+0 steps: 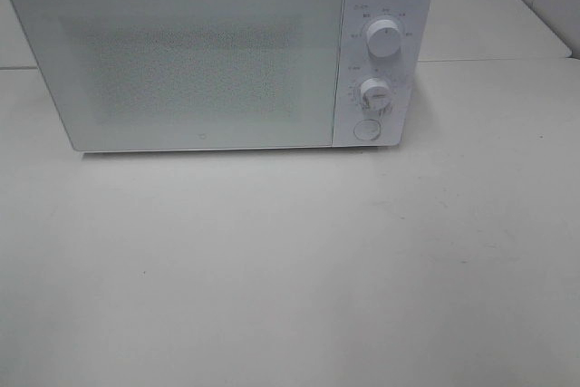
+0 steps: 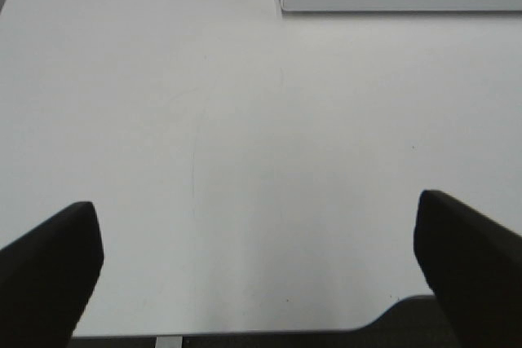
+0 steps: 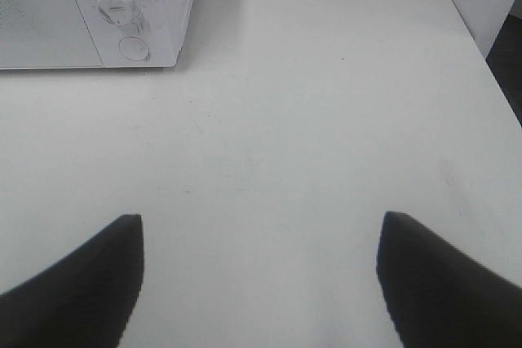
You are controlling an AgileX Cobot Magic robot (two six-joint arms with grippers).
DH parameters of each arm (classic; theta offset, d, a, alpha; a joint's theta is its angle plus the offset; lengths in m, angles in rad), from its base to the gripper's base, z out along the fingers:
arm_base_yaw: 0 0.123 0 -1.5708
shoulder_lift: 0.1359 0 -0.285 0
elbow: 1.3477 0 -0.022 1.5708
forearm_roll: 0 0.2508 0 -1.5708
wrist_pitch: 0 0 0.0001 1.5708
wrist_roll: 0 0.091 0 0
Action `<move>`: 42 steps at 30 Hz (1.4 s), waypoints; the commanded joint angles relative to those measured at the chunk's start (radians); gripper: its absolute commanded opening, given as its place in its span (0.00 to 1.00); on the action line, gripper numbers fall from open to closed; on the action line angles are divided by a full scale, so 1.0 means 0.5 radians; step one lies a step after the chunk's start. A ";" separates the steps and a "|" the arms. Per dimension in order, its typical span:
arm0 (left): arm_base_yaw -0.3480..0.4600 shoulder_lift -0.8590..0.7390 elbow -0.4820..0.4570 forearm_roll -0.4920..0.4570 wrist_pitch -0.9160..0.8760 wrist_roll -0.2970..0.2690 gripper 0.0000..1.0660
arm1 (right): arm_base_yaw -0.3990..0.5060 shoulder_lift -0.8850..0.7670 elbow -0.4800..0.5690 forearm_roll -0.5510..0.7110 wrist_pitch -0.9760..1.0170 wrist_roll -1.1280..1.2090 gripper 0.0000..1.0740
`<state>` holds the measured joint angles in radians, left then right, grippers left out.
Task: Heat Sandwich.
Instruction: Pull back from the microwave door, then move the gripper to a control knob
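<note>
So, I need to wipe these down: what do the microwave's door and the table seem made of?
Microwave door: likely glass or glossy plastic, smooth with a fine dotted screen. Table: matte white, probably laminate, faintly scuffed.

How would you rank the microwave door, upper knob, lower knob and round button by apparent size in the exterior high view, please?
1. microwave door, by far.
2. upper knob and lower knob: too alike to rank.
3. round button, slightly smaller.
</note>
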<state>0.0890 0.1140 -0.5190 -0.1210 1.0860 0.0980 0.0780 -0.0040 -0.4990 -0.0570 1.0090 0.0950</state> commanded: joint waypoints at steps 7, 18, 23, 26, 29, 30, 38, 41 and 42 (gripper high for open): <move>-0.012 -0.296 0.006 -0.016 -0.026 -0.014 0.92 | -0.016 -0.054 0.000 -0.002 -0.030 0.016 0.70; -0.012 -0.292 0.006 -0.016 -0.026 -0.014 0.92 | -0.016 -0.046 0.000 -0.002 -0.030 0.016 0.70; -0.012 -0.292 0.006 -0.016 -0.026 -0.014 0.92 | -0.016 -0.046 0.000 -0.002 -0.030 0.016 0.70; -0.012 -0.290 0.006 -0.016 -0.026 -0.014 0.92 | -0.016 -0.046 0.000 -0.002 -0.030 0.016 0.70; -0.012 -0.290 0.006 -0.016 -0.026 -0.014 0.92 | -0.016 -0.046 0.000 -0.002 -0.030 0.016 0.70; -0.012 -0.290 0.006 -0.016 -0.026 -0.014 0.92 | -0.016 -0.046 0.000 -0.002 -0.030 0.016 0.70; -0.012 -0.290 0.006 -0.016 -0.026 -0.014 0.92 | -0.016 -0.046 0.000 -0.002 -0.030 0.016 0.70; -0.012 -0.290 0.006 -0.016 -0.026 -0.014 0.92 | -0.016 -0.046 0.000 -0.002 -0.030 0.016 0.70; -0.012 -0.290 0.006 -0.016 -0.026 -0.014 0.92 | -0.016 -0.046 0.000 -0.002 -0.030 0.016 0.70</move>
<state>0.0890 -0.0040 -0.5170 -0.1210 1.0820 0.0970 0.0780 -0.0040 -0.4990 -0.0570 1.0090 0.0950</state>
